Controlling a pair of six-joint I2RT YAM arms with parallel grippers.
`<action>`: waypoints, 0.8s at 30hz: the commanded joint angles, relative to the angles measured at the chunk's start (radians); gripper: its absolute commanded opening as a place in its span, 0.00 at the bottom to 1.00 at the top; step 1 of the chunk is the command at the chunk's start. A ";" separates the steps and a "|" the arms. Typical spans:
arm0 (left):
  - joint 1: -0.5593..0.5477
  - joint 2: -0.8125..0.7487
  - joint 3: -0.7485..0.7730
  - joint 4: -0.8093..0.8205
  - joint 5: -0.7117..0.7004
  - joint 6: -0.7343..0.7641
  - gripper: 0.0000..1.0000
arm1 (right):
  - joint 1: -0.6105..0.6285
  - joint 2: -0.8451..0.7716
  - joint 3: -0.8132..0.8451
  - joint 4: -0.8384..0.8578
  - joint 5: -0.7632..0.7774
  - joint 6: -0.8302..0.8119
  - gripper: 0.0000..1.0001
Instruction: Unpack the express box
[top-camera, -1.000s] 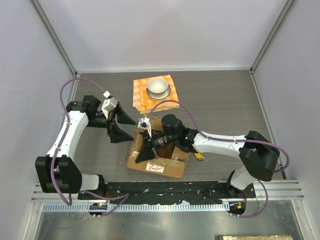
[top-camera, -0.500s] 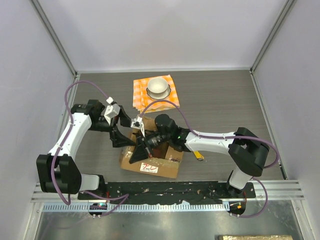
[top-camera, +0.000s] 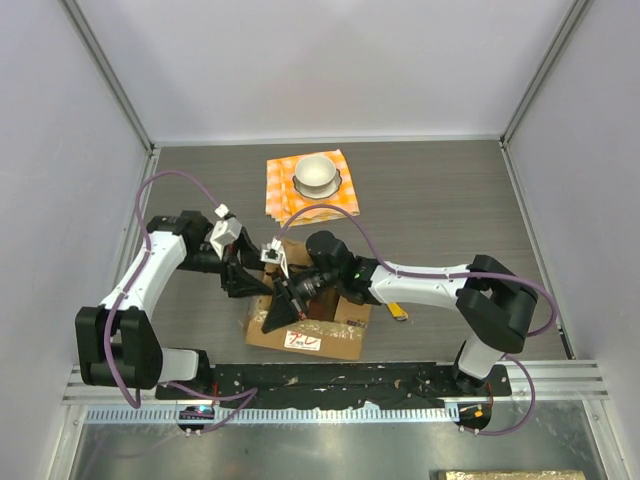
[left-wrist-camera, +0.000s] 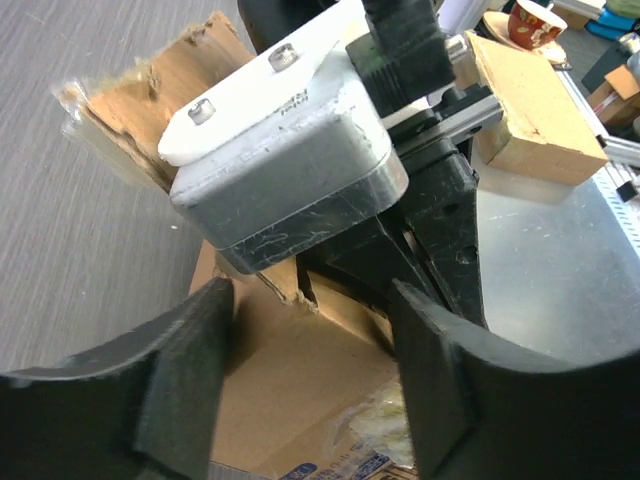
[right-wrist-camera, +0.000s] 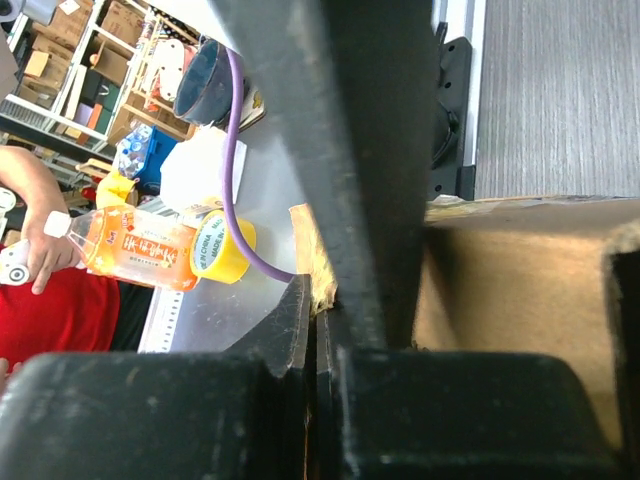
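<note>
The express box (top-camera: 330, 322), a brown carton with a white red-marked sticker (top-camera: 304, 340) on its near side, lies at the front edge of the table, left of the middle, with its flaps open. My right gripper (top-camera: 280, 312) reaches over it from the right and is shut on the edge of a cardboard flap (right-wrist-camera: 311, 250). My left gripper (top-camera: 245, 278) is open at the box's left edge. In the left wrist view its fingers (left-wrist-camera: 180, 385) straddle the open box (left-wrist-camera: 290, 380), where clear packing tape is stuck on the outside.
An orange checked cloth (top-camera: 285, 195) with a white bowl (top-camera: 318, 172) on it lies behind the box. A small yellow object (top-camera: 398, 313) lies at the box's right side. Grey walls stand on the left, right and back.
The right gripper has pulled left with the flap and the box has shifted slightly left and nearer. The left gripper has moved down and toward the front at the box's left edge.
</note>
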 joint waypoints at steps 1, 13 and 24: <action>0.008 0.003 0.013 -0.297 -0.014 0.058 0.49 | 0.009 -0.096 0.024 0.076 0.013 -0.037 0.01; 0.008 0.059 -0.026 -0.289 -0.038 0.106 0.27 | 0.012 -0.145 0.075 -0.006 0.047 -0.109 0.01; 0.014 0.149 -0.027 -0.260 -0.136 0.141 0.12 | 0.038 -0.234 0.105 -0.015 0.118 -0.146 0.01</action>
